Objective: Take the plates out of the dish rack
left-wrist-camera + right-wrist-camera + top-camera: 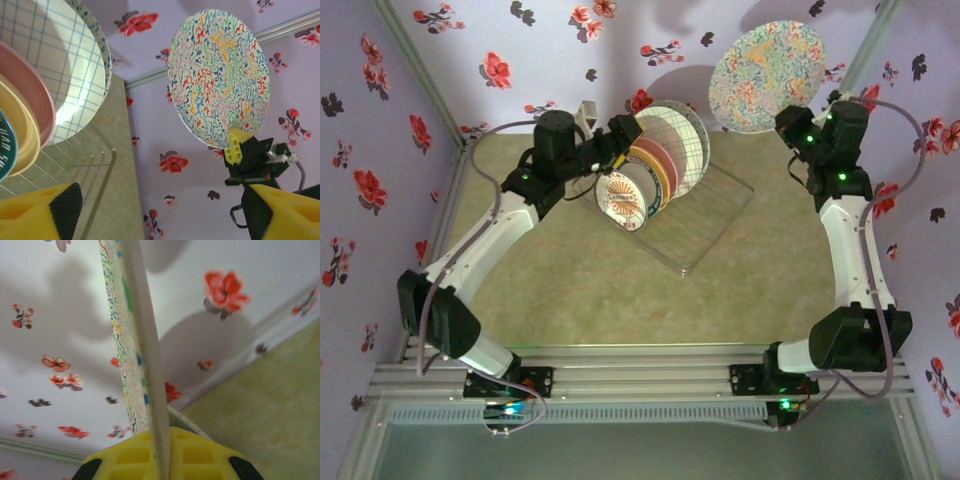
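Observation:
The transparent dish rack (pixel 710 215) lies mid-table with plates standing on edge at its left end: a white grid plate (pixel 685 140), a pink one, an orange-tan one and a small sunburst plate (pixel 630 197). My left gripper (pixel 623 133) hovers at their left side, open, nothing between its yellow fingers (pixel 40 212). The left wrist view has the grid plate (pixel 65 65), pink plate (pixel 30 95) and tan plate (pixel 17 135) at the left. My right gripper (pixel 790 122) is shut on the lower rim of a squiggle-patterned plate (pixel 765 75), held upright, high at the back right.
Floral walls close in the table at the back and both sides; the held plate (pixel 217 80) stands near the back-right corner. Olive tabletop (pixel 620 300) lies bare in front of the rack. The rack's rim (pixel 107 170) runs close to the back wall.

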{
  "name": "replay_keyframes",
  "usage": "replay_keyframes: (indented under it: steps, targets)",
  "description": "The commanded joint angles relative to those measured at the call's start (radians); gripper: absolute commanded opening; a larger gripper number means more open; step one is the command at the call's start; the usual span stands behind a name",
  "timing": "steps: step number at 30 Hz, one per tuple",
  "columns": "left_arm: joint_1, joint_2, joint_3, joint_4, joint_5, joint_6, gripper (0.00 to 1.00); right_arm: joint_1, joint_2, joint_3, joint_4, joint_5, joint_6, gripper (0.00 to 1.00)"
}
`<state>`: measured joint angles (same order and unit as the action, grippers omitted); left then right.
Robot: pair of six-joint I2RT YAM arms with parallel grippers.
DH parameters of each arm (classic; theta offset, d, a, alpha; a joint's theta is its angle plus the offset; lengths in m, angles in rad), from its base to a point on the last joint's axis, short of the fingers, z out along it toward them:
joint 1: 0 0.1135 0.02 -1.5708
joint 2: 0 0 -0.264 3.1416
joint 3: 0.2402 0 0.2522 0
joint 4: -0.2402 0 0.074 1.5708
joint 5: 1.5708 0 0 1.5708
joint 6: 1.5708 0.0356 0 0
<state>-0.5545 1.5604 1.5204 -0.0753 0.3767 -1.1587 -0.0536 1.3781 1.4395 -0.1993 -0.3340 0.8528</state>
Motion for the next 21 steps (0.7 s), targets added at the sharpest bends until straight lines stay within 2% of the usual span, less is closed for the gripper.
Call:
replay_keyframes:
  steps: [1, 6, 14, 21]
  targets:
    - [-0.024, 0.056, 0.071, 0.065, 0.066, -0.136, 0.84, 0.043, -0.05, -0.028, 0.058, -0.063, 0.258, 0.0]
    - [-0.048, 0.151, 0.146, 0.099, 0.095, -0.206, 0.83, 0.125, -0.053, -0.044, 0.064, -0.114, 0.394, 0.0]
    - [-0.056, 0.23, 0.217, 0.116, 0.099, -0.226, 0.72, 0.199, -0.053, -0.046, 0.053, -0.14, 0.462, 0.0]
    - [-0.056, 0.252, 0.224, 0.14, 0.088, -0.241, 0.48, 0.227, -0.035, -0.026, 0.023, -0.177, 0.479, 0.0]
